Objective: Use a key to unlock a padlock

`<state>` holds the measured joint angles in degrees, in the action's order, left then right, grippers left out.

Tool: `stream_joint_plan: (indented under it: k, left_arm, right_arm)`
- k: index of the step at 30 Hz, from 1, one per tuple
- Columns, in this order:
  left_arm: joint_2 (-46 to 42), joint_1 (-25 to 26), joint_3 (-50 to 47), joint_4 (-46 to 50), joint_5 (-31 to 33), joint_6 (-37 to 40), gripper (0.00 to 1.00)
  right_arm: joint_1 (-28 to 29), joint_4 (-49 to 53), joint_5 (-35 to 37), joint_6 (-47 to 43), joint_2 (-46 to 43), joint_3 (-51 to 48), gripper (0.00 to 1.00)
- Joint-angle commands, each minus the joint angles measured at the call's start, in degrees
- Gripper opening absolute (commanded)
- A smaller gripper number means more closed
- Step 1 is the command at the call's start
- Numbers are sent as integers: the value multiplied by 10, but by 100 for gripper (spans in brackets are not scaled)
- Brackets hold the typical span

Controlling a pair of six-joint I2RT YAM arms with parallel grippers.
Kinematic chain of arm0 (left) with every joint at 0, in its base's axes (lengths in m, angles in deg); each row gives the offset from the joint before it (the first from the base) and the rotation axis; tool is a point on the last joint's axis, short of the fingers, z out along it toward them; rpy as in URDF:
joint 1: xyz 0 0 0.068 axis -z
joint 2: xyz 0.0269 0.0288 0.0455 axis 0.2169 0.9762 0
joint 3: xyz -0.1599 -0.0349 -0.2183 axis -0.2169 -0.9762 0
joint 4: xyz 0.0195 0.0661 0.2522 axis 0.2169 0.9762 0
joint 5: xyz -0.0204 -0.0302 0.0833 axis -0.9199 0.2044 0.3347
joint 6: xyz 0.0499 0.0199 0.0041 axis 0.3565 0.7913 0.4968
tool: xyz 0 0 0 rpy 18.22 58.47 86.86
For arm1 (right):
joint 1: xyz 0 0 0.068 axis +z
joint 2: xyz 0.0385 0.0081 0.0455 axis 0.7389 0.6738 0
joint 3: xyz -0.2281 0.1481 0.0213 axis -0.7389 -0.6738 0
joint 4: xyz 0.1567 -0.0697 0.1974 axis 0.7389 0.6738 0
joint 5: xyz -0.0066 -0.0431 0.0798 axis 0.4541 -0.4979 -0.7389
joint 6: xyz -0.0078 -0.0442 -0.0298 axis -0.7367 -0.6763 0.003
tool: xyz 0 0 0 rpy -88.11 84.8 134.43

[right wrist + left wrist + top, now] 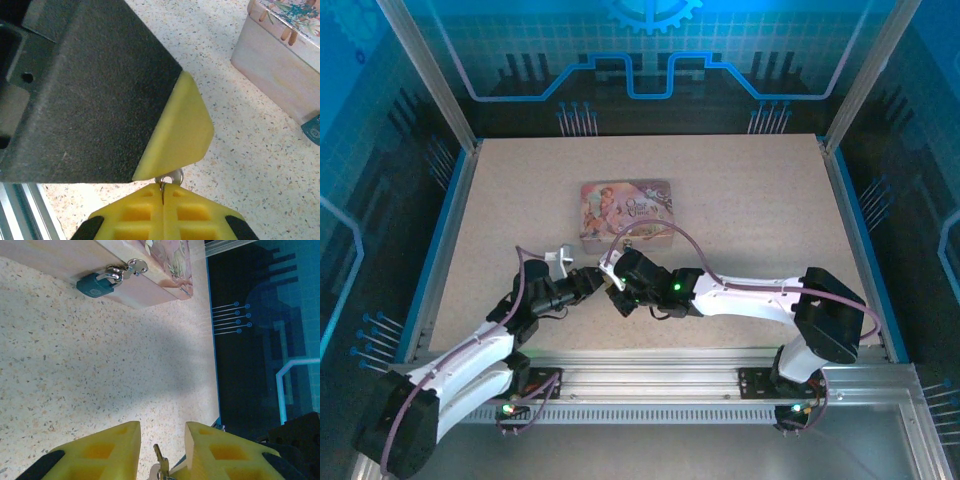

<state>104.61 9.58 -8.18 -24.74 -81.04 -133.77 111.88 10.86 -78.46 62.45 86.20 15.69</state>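
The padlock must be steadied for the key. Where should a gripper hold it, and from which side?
Probably pinch the padlock across its teal body's narrow sides, from the front of the tin: its flat back lies against that wall and its shackle is in the hasp.

Key [163, 193] mostly hidden in right end effector [163, 188]; padlock [313, 130] edge-cropped.

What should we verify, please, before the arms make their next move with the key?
1. Right gripper shut on the key: ok.
2. Key sits between the fingers of the left gripper: ok.
3. Left gripper closed on the key: not ok, jaws stand apart.
4. Padlock hangs on the clasp of the tin, shackle closed: ok.
5. Keyhole faces the left gripper: cannot tell.
6. Table bare between left gripper and padlock: ok.
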Motion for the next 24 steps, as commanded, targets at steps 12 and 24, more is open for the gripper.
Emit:
stream_joint_plan:
  k: [12,24]
  left_arm:
    - [21,-7,15,-51,-21,10,0]
    - [-27,-7,84,62,-19,285,0]
  right_arm:
    - [12,-13,-9,-13,-21,-6,0]
    - [-39,9,-110,-24,-185,-73,56]
